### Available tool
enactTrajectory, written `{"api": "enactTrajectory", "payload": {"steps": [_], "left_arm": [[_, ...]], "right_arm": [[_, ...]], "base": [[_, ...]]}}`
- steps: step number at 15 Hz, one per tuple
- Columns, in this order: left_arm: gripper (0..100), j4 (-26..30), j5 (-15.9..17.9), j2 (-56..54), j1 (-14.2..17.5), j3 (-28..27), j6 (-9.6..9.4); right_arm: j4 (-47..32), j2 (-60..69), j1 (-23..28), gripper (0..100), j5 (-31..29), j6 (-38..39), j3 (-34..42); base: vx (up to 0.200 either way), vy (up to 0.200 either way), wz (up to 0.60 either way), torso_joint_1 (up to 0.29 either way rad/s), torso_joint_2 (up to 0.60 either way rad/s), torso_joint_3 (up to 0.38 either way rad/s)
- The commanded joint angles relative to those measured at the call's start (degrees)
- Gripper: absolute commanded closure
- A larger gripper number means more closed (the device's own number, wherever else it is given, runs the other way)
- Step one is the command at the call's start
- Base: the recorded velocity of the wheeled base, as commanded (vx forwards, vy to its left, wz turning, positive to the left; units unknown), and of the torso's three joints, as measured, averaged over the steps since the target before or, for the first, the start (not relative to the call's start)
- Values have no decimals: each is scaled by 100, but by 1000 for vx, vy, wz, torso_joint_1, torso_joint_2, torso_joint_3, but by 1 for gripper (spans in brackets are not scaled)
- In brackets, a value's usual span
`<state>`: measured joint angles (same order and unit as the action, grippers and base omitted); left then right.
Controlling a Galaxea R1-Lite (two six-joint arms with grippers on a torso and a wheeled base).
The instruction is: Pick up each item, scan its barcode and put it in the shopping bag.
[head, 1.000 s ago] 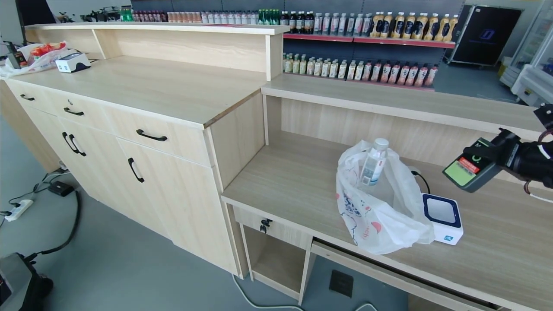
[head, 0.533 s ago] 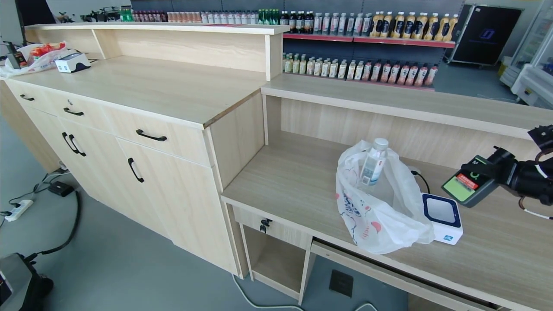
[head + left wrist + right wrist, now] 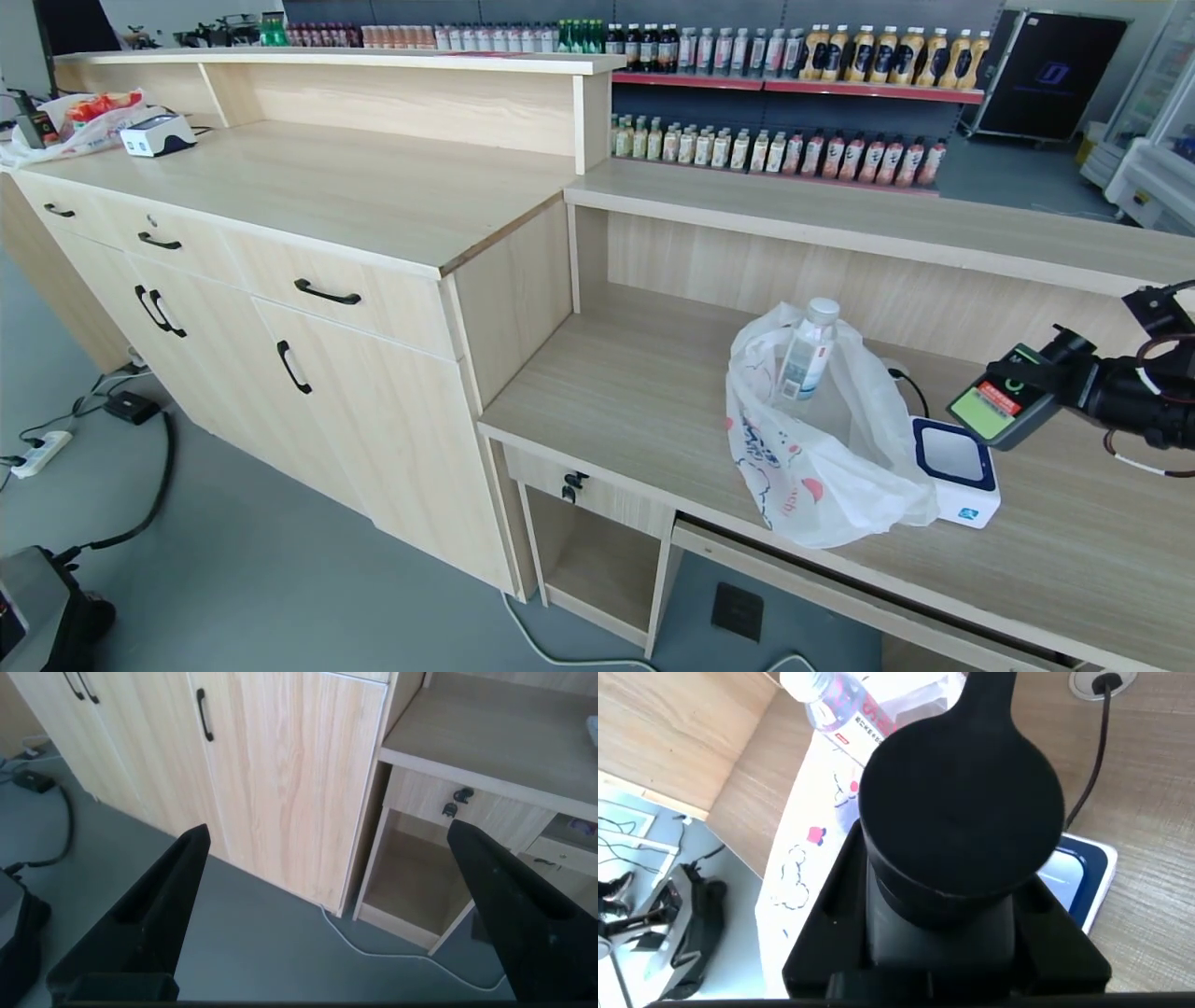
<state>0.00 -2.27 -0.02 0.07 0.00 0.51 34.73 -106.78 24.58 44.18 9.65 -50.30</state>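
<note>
My right gripper (image 3: 1053, 375) is shut on a dark container (image 3: 995, 411) with a green and red label. It holds the container tilted just above and to the right of the white barcode scanner (image 3: 956, 469) on the low counter. In the right wrist view the container (image 3: 962, 812) is a black round shape over the scanner (image 3: 1080, 873). Left of the scanner stands the open white shopping bag (image 3: 822, 457), with a clear bottle (image 3: 808, 351) upright inside. My left gripper (image 3: 327, 924) hangs open over the grey floor in front of the cabinets.
A black cable (image 3: 910, 385) runs behind the scanner to a round cable hole in the countertop. The counter's back wall (image 3: 840, 280) rises behind the bag. A tall cabinet block (image 3: 308, 215) stands to the left. The bare countertop (image 3: 1092, 523) extends to the right.
My right gripper has lowered the container and brought it slightly left, closer to the scanner. The bag, bottle and scanner have not moved.
</note>
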Motion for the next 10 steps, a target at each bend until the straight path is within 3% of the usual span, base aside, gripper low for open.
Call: {"api": "enactTrajectory", "payload": {"steps": [1, 10], "left_arm": [[0, 0, -2, 2, 1, 0, 2], [0, 0, -2, 2, 1, 0, 2]], "right_arm": [[-1, -71, 21, 100, 29, 1, 38], [-19, -265, 65, 100, 504, -350, 64]], "base": [[0, 0, 0, 0, 0, 0], [0, 0, 0, 0, 0, 0]]}}
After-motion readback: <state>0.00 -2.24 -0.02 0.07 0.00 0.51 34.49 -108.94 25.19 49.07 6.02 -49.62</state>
